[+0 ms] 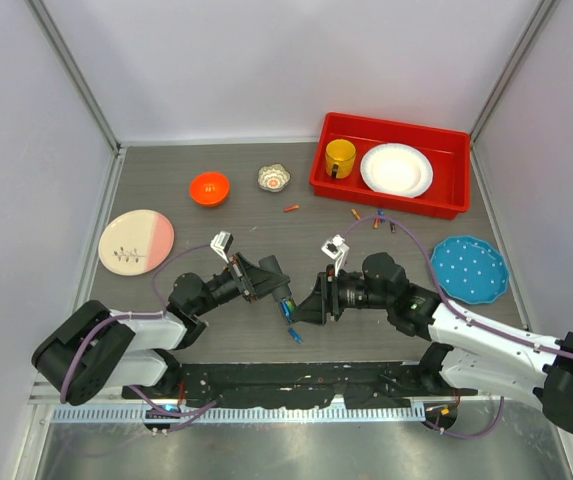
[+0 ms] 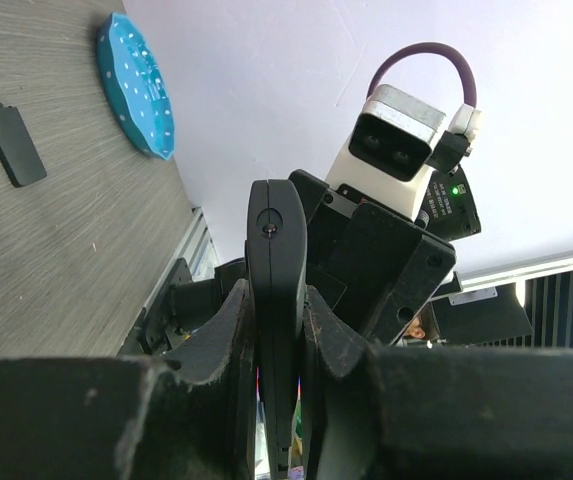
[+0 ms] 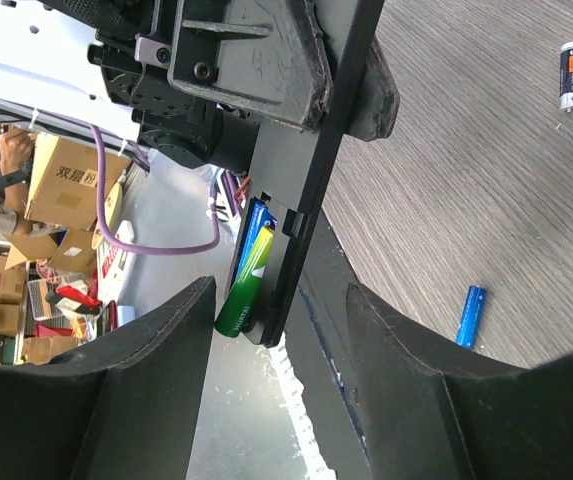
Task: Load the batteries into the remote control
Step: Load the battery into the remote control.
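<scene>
My left gripper (image 1: 278, 292) is shut on the black remote control (image 2: 274, 270) and holds it edge-on above the table. In the right wrist view the remote (image 3: 311, 190) shows its recess, with a blue battery (image 3: 254, 232) lying in it and a green battery (image 3: 244, 288) tilted, its end sticking out. My right gripper (image 3: 281, 390) is open, its fingers (image 3: 146, 400) on either side of the remote's end, the green battery close to one pad. It faces the left gripper in the top view (image 1: 304, 306). A loose blue battery (image 1: 294, 335) lies on the table below them.
The black battery cover (image 2: 11, 145) lies flat on the table near the blue dotted plate (image 1: 468, 268). Several orange-red batteries (image 1: 374, 221) lie in front of the red bin (image 1: 456, 175). A dark battery (image 3: 567, 75), an orange bowl (image 1: 209, 188) and a pink plate (image 1: 136, 241) are further off.
</scene>
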Robot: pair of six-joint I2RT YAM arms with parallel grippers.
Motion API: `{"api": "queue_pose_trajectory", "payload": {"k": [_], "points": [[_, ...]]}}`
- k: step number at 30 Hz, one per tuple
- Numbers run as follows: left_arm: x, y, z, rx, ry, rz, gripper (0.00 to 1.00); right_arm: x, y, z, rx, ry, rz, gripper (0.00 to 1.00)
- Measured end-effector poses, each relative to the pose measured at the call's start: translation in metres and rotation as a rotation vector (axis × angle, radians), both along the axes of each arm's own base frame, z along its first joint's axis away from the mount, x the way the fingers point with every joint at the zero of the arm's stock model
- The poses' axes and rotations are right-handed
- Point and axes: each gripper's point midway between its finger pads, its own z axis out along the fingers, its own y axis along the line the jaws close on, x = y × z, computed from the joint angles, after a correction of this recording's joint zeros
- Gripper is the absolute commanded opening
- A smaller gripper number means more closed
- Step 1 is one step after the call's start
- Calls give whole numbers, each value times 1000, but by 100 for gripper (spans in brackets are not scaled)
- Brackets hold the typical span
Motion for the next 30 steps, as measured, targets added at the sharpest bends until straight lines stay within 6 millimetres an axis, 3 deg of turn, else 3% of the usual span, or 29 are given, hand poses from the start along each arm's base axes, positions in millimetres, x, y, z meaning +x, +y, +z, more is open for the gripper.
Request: {"api": "queue_pose_trajectory", "payload": {"k": [30], "points": [[2, 1, 0, 6, -14, 17, 0, 4, 10, 0, 27, 66, -12, 28]]}}
